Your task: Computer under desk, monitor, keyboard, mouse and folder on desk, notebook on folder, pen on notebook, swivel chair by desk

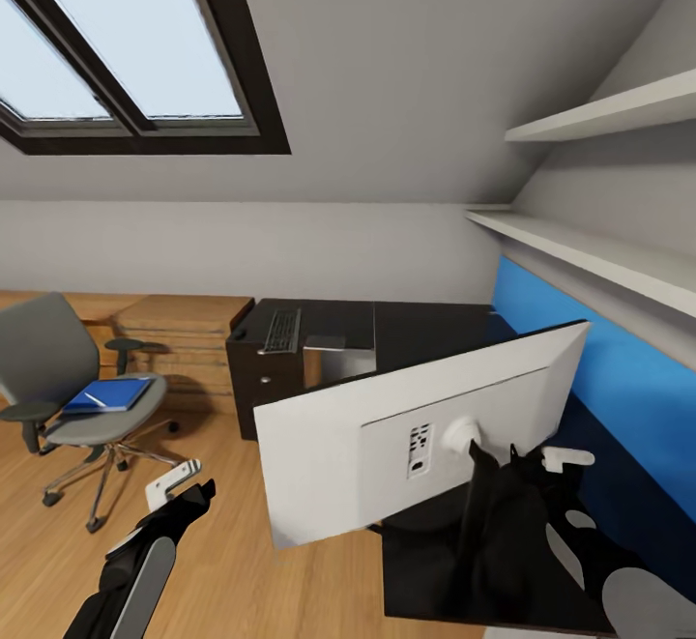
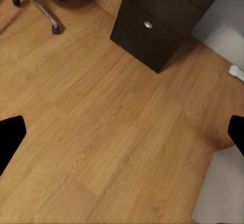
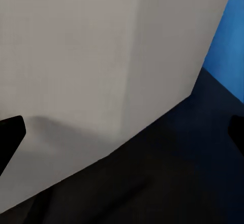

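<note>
Silver-white monitor [image 1: 425, 436] back faces us, tilted over the glossy black bench [image 1: 435, 330], its black stand [image 1: 483, 513] blocking the right gripper, so those jaws cannot be read there; the right wrist view shows their tips wide apart. Keyboard [image 1: 281, 330] lies at the bench's far end. Blue folder [image 1: 108, 394] sits on the swivel chair [image 1: 68, 378]. Left gripper [image 1: 179, 489] hangs over wooden floor [image 2: 101, 132], jaws apart.

monitor [image 1: 329, 446] back: smooth matt silver-white plastic | desk [image 1: 425, 325] top: glossy black | drawer unit [image 2: 152, 28]: dark matt front, shiny metal knobs | floor [image 2: 101, 132]: warm wood planks, light sheen | swivel chair [image 1: 43, 349]: grey cloth padding, chrome base | folder [image 1: 108, 394]: smooth blue cover
</note>
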`<state>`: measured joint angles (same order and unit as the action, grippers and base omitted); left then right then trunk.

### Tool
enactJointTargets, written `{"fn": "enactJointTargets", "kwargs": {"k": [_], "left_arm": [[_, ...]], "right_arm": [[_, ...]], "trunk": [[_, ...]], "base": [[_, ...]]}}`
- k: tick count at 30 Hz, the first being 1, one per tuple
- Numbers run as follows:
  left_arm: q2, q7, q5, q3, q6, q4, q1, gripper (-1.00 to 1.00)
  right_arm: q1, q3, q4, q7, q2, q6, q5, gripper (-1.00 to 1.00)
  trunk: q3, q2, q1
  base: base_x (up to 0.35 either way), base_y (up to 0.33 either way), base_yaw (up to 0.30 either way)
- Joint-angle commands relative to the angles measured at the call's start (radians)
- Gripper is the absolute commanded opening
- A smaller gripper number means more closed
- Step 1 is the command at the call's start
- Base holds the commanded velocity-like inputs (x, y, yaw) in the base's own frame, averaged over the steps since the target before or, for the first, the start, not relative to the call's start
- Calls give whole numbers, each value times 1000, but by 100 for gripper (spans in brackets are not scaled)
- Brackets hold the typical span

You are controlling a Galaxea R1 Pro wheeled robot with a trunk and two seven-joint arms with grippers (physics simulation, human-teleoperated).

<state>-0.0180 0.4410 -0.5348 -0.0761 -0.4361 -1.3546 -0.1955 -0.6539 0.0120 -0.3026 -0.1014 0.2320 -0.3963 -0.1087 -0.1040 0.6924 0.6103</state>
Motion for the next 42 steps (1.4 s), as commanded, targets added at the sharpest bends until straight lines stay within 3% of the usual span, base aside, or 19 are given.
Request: {"fn": "enactJointTargets", "kwargs": {"k": [1,26,42], "left_arm": [[0,7,-9,1,-3,-1,-1,100],[1,9,-8,15,-3,-3,-1,100],[1,11,-9,15,-3,-6,-1,100]], "right_arm": [[-1,2,0,2,0,-4,-9,100],[-1,4,0,2,-1,-4,-9,100],[-1,5,-1,2,-1,-4,-9,100]], "trunk": [[-2,1,1],[-2,1,1],[-2,1,1]], "base": [[216,0,0],[134,0,0],[-19,0,0]]}}
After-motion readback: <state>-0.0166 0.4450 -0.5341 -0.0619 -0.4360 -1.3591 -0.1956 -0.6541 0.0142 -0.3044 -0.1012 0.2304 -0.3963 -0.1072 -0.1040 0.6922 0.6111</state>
